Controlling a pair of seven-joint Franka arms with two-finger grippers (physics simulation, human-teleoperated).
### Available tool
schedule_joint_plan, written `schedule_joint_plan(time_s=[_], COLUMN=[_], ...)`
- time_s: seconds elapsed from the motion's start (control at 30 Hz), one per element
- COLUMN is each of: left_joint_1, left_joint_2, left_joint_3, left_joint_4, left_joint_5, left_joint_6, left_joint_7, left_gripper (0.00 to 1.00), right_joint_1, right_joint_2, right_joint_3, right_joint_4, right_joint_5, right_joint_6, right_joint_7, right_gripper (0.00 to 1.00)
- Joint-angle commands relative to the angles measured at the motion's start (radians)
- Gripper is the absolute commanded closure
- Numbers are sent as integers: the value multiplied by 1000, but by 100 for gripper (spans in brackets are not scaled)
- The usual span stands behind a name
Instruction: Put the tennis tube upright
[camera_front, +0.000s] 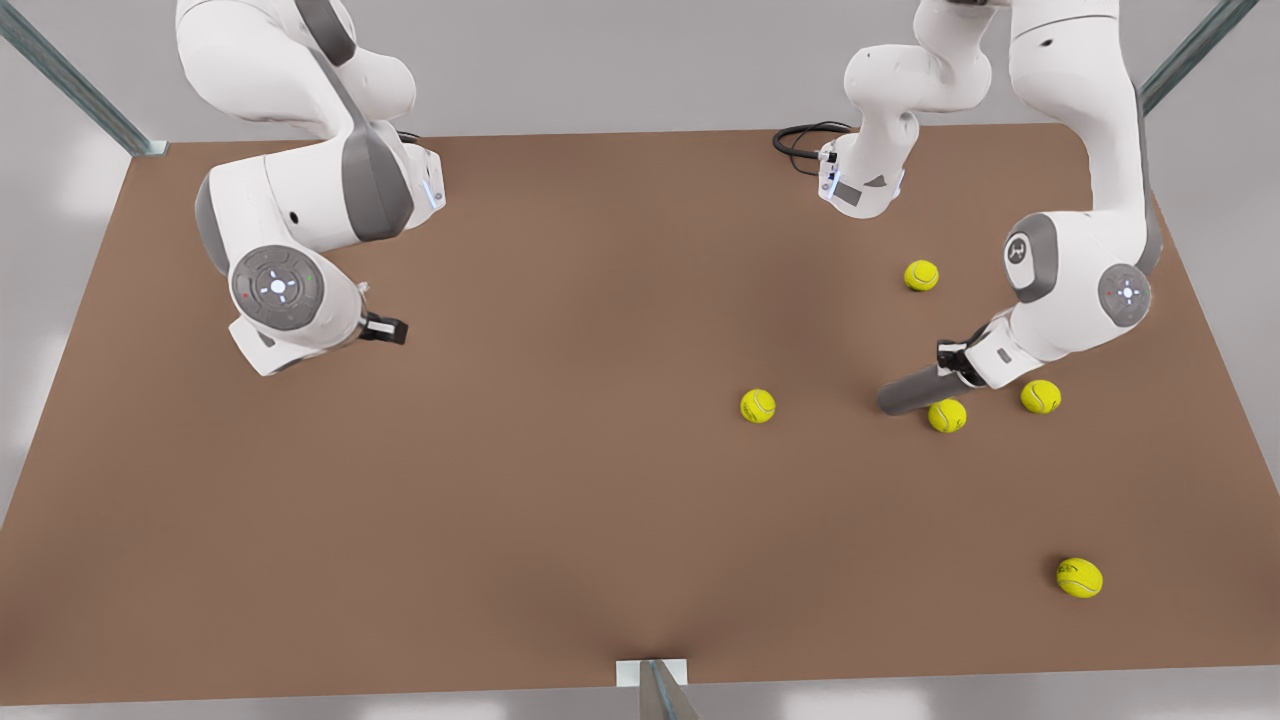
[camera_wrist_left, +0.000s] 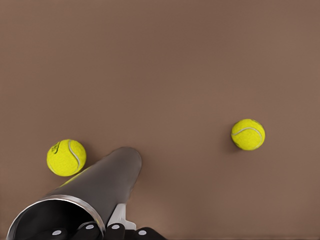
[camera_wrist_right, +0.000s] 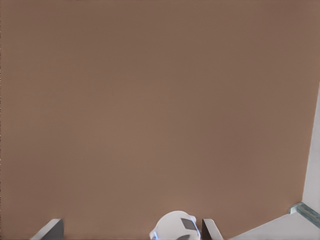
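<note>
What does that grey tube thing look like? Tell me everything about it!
The tennis tube is a slim, dark grey cylinder that looks like metal, with a shiny lighter rim around its open end. It is tilted, not upright yet: the closed end points down at the brown table, and the left gripper holds the rim end. A tennis ball sits right beside it.

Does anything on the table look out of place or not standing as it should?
Yes. The tube is tilted, not upright, with its rim end at the left gripper. Five balls lie scattered around it. The right gripper waits apart.
</note>
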Motion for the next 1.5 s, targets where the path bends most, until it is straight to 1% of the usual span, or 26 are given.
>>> schedule_joint_plan(time_s=[0.0, 0.37, 0.4, 0.43, 0.47, 0.5, 0.53, 0.57, 0.83, 0.97, 1.07, 1.1, 1.47], left_joint_1=[8, 7, 7, 7, 7, 7, 7, 7, 5, 4, 4, -18, -19], left_joint_2=[0, 28, 28, 29, 31, 31, 31, 31, 23, 6, 6, 6, -6], left_joint_3=[0, 0, 0, 0, 0, -1, 0, 0, 0, -3, -4, -3, -3], left_joint_4=[0, 0, -2, -2, -2, -2, -2, -2, -3, -8, -8, -8, -6], left_joint_5=[12, 34, 34, 34, 34, 34, 34, 34, 34, 34, 32, 31, 31], left_joint_6=[0, 0, 0, 0, 0, -1, -1, -1, -12, -70, -76, -78, -87], left_joint_7=[0, -6, -6, -8, -8, -8, -8, -8, -28, -49, -52, -54, -58], left_gripper=[79, 79, 77, 66, 44, 31, 4, 0, 0, 0, 0, 0, 0], right_joint_1=[0, -6, -5, -5, -5, -6, -6, -8, -6, -5, -4, -5, -3], right_joint_2=[0, 0, -2, 0, -2, 0, -2, 0, -2, -2, -3, -2, -2], right_joint_3=[0, -4, -4, -4, -4, -4, -6, -6, -6, -6, -6, -6, -4], right_joint_4=[0, 1, 1, 3, 3, 3, 3, 3, 5, 5, 5, 5, 5], right_joint_5=[4, 6, 6, 6, 6, 6, 5, 4, 4, 4, 4, 4, 4], right_joint_6=[0, 2, 2, 3, 3, 5, 5, 6, 8, 8, 6, 8, 8], right_joint_7=[1, 1, 1, 1, 2, 2, 2, 2, 2, 2, 1, 2, 2], right_gripper=[0, 0, 0, 0, 0, 0, 0, 0, 0, 0, 0, 0, 0])
